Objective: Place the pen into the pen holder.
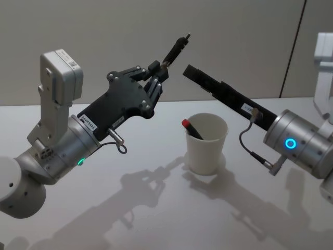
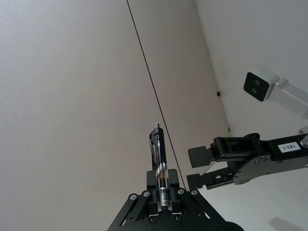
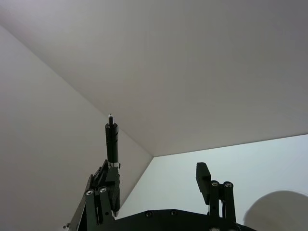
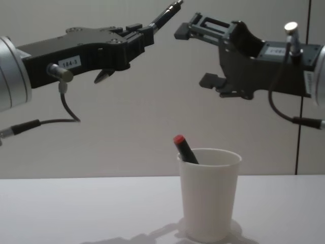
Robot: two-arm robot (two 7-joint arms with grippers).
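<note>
1. Currently the left hand (image 1: 157, 75) grips the pen (image 1: 176, 48), angled up toward the open right hand (image 4: 198, 55).
2. Below both hands, the pen holder (image 1: 207, 148) stands on the desk (image 1: 104, 208).
3. Advised: tilt pen downward, centre over rim, release low.

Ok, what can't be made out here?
Lower length of the red-capped pen: hidden behind the wall of the pen holder, head and chest views.
Lower end of the held pen: buried between the fingers of the left gripper, left wrist view.
Arm behind the open right gripper: cut off by the chest view's right edge.
</note>
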